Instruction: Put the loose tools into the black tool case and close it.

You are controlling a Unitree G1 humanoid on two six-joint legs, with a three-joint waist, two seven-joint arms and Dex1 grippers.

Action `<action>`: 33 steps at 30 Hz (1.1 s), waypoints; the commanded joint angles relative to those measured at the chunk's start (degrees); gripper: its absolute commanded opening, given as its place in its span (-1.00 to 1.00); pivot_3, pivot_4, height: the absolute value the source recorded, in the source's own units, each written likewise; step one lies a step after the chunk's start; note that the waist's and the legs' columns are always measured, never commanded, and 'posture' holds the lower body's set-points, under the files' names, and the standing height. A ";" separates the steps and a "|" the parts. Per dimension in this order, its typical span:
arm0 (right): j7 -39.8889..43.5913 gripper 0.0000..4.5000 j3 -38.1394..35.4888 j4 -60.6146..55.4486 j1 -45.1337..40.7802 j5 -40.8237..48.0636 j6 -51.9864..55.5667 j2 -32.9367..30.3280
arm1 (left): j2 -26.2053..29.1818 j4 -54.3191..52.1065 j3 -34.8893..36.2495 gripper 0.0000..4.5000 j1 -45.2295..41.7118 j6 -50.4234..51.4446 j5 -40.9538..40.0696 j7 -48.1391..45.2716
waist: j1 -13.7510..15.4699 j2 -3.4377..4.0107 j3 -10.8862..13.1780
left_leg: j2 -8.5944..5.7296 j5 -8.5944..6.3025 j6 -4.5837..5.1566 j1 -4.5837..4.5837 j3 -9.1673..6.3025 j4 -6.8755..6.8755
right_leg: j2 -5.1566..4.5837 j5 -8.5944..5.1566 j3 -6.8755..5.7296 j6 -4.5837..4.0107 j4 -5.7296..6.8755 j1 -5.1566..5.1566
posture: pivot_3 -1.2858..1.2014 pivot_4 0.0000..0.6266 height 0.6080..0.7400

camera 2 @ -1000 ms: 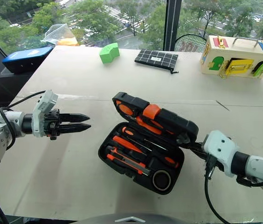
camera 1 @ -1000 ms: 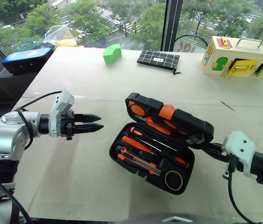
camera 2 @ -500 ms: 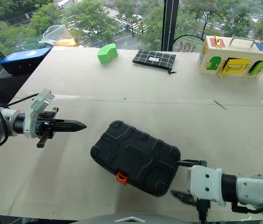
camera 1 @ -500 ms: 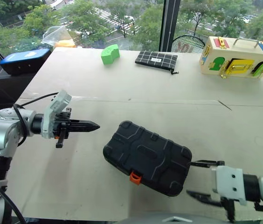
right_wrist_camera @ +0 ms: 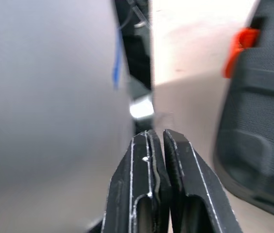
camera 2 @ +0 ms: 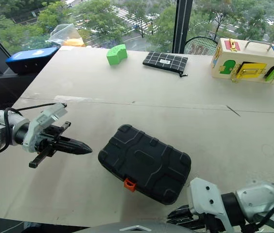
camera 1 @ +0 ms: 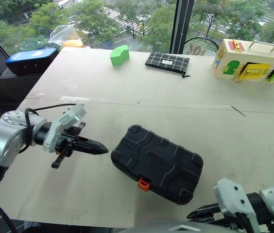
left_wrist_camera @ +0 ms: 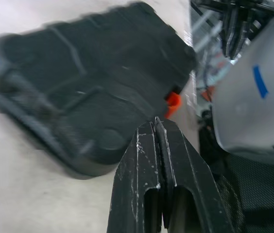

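The black tool case [camera 1: 157, 163] lies closed on the table, ribbed lid up, its small orange latch [camera 1: 143, 184] at the near edge. The loose tools are hidden from view. My left gripper [camera 1: 103, 148] is shut and empty, pointing at the case's left end from a short gap away. The left wrist view shows the case [left_wrist_camera: 83, 92] and latch [left_wrist_camera: 173, 102] past the shut fingertips [left_wrist_camera: 156, 127]. My right gripper [camera 1: 194, 214] is shut and empty, low at the table's near edge, just off the case's near right corner. The right wrist view shows the latch [right_wrist_camera: 238, 43].
Along the far edge sit a green block [camera 1: 119, 55], a flat black white-gridded pouch [camera 1: 167, 61] and a wooden latch box [camera 1: 252, 61]. A blue-lidded dark box [camera 1: 31, 59] and a plastic bag [camera 1: 65, 35] are at the far left corner.
The case went from open to closed. The right gripper let go of the lid, opened, pulled back to the near edge and shut. The left gripper shut and drew back slightly.
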 commanded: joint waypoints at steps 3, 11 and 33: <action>2.44 -0.97 8.83 1.43 -13.09 1.72 4.86 2.94 | 1.57 -3.49 -0.90 -1.00 1.79 -4.18 -0.74 -0.42 | 0.08 -0.03 -0.02 | 0.01 0.00 0.00 -0.01 0.01 -0.01 | 0.01 0.00 -0.01 -0.01 0.00 -0.04 | 0.03 -0.52 1.00; -6.40 -0.97 14.69 -1.96 -22.34 11.90 13.86 11.84 | 3.40 -7.17 2.24 -1.00 6.11 -3.28 -3.27 -0.42 | 0.46 -0.02 0.00 | 0.03 0.00 0.00 -0.07 0.00 -0.03 | 0.07 0.00 -0.03 -0.02 0.02 -0.09 | 0.03 -0.52 1.00; -19.41 -0.97 19.37 0.08 -16.45 -6.30 18.23 7.48 | 1.42 -7.85 0.99 -1.00 5.71 -6.40 -3.09 -0.42 | 0.80 -0.04 -0.03 | 0.03 0.00 0.00 -0.06 0.25 0.12 | 0.04 0.06 0.17 -0.10 0.03 -0.16 | 0.03 -0.52 1.00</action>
